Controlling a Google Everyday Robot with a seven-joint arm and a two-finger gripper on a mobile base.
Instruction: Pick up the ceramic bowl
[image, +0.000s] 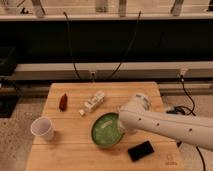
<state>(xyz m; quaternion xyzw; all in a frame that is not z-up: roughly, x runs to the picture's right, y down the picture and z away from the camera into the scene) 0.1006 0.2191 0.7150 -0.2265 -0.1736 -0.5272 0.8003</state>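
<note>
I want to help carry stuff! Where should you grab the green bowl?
By its rim, from the right: the ceramic bowl is wide and shallow, so only the edge fits between fingers. The gripper sits at that right rim.

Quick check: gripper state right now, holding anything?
Gripper: closed, at the right rim of the ceramic bowl; whether it actually grips the rim cannot be told.

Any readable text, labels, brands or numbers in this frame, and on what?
None legible.
Small mark at the table's near right corner: too small to read.
White packet: any print blurred.
Hand, shut at the ceramic bowl's right rim: no marking visible.
</note>
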